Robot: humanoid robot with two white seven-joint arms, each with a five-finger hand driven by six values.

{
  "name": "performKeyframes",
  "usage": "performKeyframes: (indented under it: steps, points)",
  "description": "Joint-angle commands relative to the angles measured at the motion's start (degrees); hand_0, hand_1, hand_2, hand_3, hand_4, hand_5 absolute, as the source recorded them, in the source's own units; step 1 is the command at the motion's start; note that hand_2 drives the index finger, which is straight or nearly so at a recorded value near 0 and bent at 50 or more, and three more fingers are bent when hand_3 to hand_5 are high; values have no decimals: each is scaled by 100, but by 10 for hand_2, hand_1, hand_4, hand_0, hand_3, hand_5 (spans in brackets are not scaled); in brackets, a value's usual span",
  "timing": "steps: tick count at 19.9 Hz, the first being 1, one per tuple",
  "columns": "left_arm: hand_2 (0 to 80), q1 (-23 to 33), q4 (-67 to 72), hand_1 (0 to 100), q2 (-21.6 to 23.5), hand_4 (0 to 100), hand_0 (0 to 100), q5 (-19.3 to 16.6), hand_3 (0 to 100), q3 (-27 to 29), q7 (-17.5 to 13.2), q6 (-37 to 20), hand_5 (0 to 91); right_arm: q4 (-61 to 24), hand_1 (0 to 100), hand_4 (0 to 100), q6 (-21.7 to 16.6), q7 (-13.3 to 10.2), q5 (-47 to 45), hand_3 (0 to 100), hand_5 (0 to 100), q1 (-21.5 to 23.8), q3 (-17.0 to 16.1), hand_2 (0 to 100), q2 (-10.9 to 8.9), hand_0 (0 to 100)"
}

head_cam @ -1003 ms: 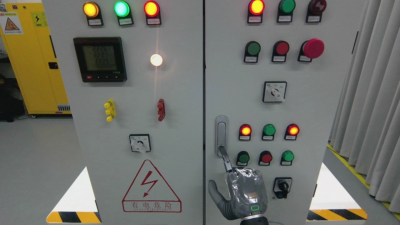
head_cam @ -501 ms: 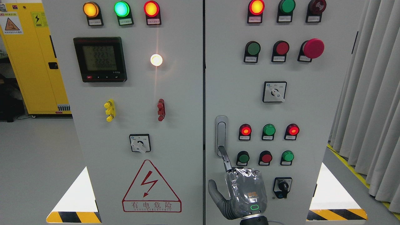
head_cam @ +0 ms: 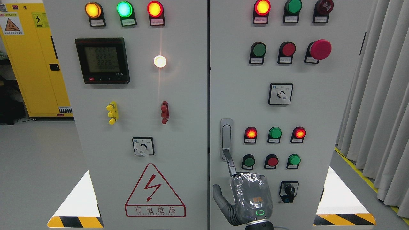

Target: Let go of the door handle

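Note:
The silver door handle (head_cam: 226, 137) sits upright in its recess at the left edge of the right cabinet door (head_cam: 319, 105). My right hand (head_cam: 236, 182), wrapped in clear plastic, comes up from the bottom edge just below it. Its index finger (head_cam: 230, 163) is stretched up and its tip touches the handle's lower end. The thumb (head_cam: 218, 197) is spread out to the left, away from the handle. No finger wraps around the handle. The other fingers are hidden behind the back of the hand. The left arm is out of sight.
The right door carries lamps, push buttons (head_cam: 272, 160), a red mushroom button (head_cam: 320, 49), a rotary switch (head_cam: 281, 94) and a key switch (head_cam: 289, 191) close to the hand. The left door (head_cam: 179, 95) holds a meter (head_cam: 103, 60). Curtains (head_cam: 380, 95) hang at right and a yellow cabinet (head_cam: 32, 64) stands at left.
Almost nothing: the right hand has sunk a few pixels, and its index fingertip stays at the handle's lower end.

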Motion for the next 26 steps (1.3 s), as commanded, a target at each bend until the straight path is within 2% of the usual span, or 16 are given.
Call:
performKeyframes:
  steps: [1,26]
  points:
    - [0,0,0,556,0,0,120,0,0,2,3,-2,0,31,392,1000,-3,5,-12,1000,1000,24,7,45,2,523]
    - [0,0,0,556,0,0,120,0,0,2,3,-1,0,75,397,1000,6,31,-12,1000,1000,112,-2,54,2,538]
